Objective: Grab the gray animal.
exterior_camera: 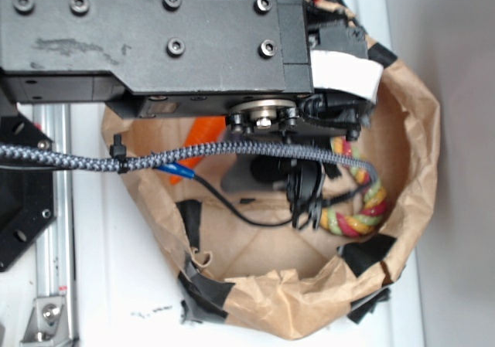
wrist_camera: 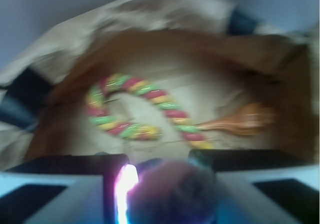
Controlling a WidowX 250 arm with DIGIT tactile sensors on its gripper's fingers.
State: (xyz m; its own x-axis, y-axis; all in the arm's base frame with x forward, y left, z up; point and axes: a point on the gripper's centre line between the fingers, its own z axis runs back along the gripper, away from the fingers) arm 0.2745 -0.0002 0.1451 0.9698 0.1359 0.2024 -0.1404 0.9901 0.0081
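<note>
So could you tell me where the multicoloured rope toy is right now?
The rope toy lies curled on the floor of the brown paper bag; in the wrist view it is just beyond the gripper, with a wooden spoon to its right.

One crumpled brown paper bag (exterior_camera: pixel 418 130), one red, yellow and green braided rope (wrist_camera: pixel 145 109), one rounded gray plush animal (wrist_camera: pixel 172 194), one brown wooden spoon (wrist_camera: pixel 242 120), one orange piece (exterior_camera: pixel 203 130).
</note>
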